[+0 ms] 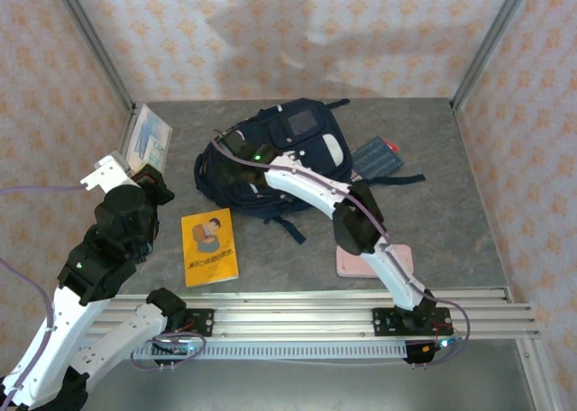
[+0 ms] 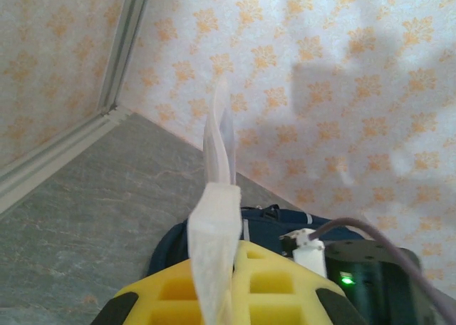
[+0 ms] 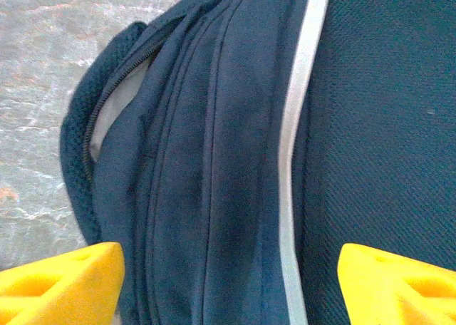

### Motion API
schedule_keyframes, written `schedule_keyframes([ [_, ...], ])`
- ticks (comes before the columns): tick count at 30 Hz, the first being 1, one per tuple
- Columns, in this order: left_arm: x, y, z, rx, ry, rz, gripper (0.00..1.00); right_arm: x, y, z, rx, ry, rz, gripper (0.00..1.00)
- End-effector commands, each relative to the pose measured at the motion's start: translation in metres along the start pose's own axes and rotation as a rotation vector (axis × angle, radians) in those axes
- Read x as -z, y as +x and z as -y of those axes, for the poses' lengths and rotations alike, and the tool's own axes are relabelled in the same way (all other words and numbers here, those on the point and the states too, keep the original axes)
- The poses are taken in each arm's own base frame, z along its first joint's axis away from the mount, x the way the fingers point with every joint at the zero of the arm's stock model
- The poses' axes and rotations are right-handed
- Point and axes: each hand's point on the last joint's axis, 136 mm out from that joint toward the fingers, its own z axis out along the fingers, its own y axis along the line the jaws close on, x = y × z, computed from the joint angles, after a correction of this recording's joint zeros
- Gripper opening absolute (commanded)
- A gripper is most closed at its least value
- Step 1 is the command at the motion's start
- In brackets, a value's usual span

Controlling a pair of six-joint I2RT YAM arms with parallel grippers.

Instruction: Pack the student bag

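The student bag [image 1: 297, 150], navy with white trim, lies at the middle back of the table. My right gripper [image 1: 236, 146] hovers over its left side. In the right wrist view it [image 3: 228, 282] is open, with the yellow fingertips [image 3: 60, 276] wide apart over the bag's [image 3: 228, 161] fabric and nothing gripped. A zipper slit [image 3: 107, 107] on the bag's edge gapes slightly and shows grey lining. My left gripper [image 1: 149, 172] is held up left of the bag, shut on a clear plastic pouch with papers in it. In the left wrist view the pouch [image 2: 214, 254] stands edge-on between the shut fingers [image 2: 231, 271].
A yellow book [image 1: 209, 246] lies flat in front of the bag. A pink flat item [image 1: 361, 262] lies partly under the right arm. A blue gridded pad [image 1: 377, 157] with a red piece sits right of the bag. Patterned walls close in three sides.
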Motion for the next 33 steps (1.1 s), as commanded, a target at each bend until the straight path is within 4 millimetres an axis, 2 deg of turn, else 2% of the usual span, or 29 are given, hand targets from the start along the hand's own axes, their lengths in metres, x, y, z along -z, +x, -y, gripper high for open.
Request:
schedule_keyframes([
  [1,0.002,-0.009,-0.007,-0.009,-0.031,0.045,0.00,-0.011,0.010,0.010,0.046,0.050,-0.065,0.82],
  [5,-0.003,-0.001,-0.004,-0.003,-0.021,0.030,0.00,-0.029,0.016,0.013,0.059,0.093,-0.065,0.75],
  [8,-0.004,0.001,-0.003,0.002,-0.013,0.027,0.00,-0.035,0.018,0.025,0.072,0.165,-0.051,0.61],
  [11,-0.005,0.002,-0.002,0.000,-0.013,0.025,0.00,-0.040,0.020,0.028,0.093,0.191,-0.050,0.39],
  [12,-0.006,0.003,-0.002,0.000,-0.013,0.024,0.00,-0.039,0.020,0.027,0.095,0.187,-0.050,0.29],
  [13,-0.006,0.003,-0.002,0.000,-0.011,0.023,0.00,-0.037,0.018,0.027,0.092,0.184,-0.046,0.17],
  [15,-0.007,0.005,-0.001,-0.002,-0.008,0.019,0.00,-0.027,0.009,0.024,0.087,0.172,-0.024,0.00],
  [19,-0.007,0.009,0.006,-0.008,0.025,-0.012,0.00,0.013,-0.024,0.015,0.045,0.057,0.047,0.00],
  [21,-0.009,0.010,0.011,-0.019,0.035,-0.028,0.00,0.037,-0.042,0.018,-0.025,-0.015,0.083,0.00],
  [23,-0.009,0.011,0.013,-0.029,0.034,-0.039,0.00,0.059,-0.057,0.026,-0.109,-0.109,0.105,0.00],
  [27,-0.008,0.007,0.018,-0.037,0.049,-0.046,0.00,0.099,-0.075,0.040,-0.214,-0.315,0.090,0.00],
  [31,-0.008,0.003,0.025,-0.045,0.061,-0.060,0.00,0.134,-0.091,0.064,-0.342,-0.520,0.077,0.00],
  [33,-0.009,0.006,0.029,-0.043,0.073,-0.076,0.00,0.145,-0.096,0.081,-0.395,-0.566,0.074,0.00],
])
